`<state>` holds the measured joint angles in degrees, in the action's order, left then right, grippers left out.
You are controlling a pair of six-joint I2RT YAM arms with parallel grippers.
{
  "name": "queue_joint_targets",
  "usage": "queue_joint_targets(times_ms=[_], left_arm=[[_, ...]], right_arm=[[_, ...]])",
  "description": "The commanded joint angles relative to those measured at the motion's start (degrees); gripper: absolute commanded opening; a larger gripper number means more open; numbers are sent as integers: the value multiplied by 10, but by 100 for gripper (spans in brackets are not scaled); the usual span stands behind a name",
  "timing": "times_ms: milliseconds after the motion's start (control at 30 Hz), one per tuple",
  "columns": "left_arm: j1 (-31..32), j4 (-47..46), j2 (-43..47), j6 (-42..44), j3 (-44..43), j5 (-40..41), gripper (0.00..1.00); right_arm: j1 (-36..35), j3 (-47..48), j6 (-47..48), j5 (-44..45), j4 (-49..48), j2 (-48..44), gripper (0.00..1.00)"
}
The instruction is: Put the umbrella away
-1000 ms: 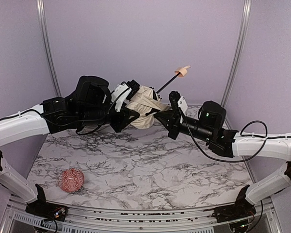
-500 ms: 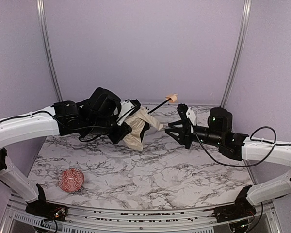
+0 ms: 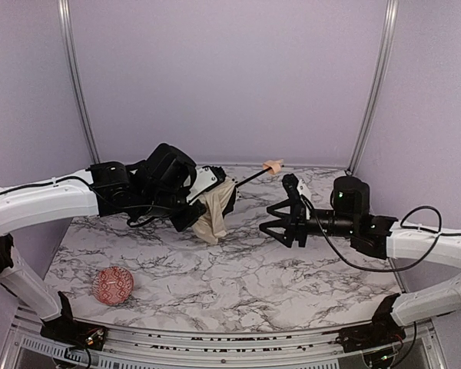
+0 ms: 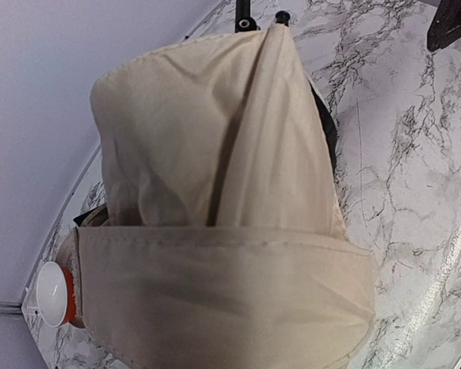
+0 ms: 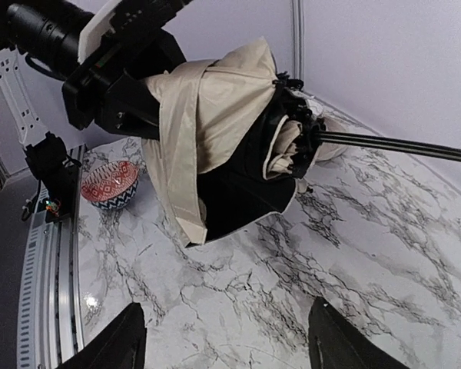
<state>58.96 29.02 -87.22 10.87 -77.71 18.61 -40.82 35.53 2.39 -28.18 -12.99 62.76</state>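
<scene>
The umbrella [image 3: 215,206] is held clear of the worktop [image 3: 238,284] at the rear centre by the left claw [image 3: 190,201], which is closed on the bunched cream fabric. The black shaft [image 3: 247,178] is extended up and to the right, ending in the tan handle [image 3: 273,165]. The right claw [image 3: 269,221] is spread wide and empty, just beside the loose canopy. The folding step is judged to be in hand. Next, the shaft or handle would need to be taken by the right claw and pushed in.
</scene>
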Motion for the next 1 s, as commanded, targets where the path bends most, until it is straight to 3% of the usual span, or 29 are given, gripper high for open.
queue_joint_targets(times_ms=[0,167,400,500,700,900,967], left_arm=[[5,-25,8,25,-20,28,0],[12,-31,4,33,-27,29,0],[13,-39,9,33,-32,26,0],[13,-41,8,33,-35,25,0],[14,-44,3,31,-36,29,0],[13,-46,-1,29,-37,35,0],[11,-46,-4,27,-37,47,0]], right_arm=[[-20,77,-97,-49,-42,85,61],[-65,89,-84,-58,-134,141,61],[-82,144,-78,-54,-147,228,64],[-93,171,-71,-58,-139,258,60],[-100,175,-77,-86,-159,273,41],[-101,165,-74,-99,-173,263,0],[-101,163,-75,-105,-171,258,0]])
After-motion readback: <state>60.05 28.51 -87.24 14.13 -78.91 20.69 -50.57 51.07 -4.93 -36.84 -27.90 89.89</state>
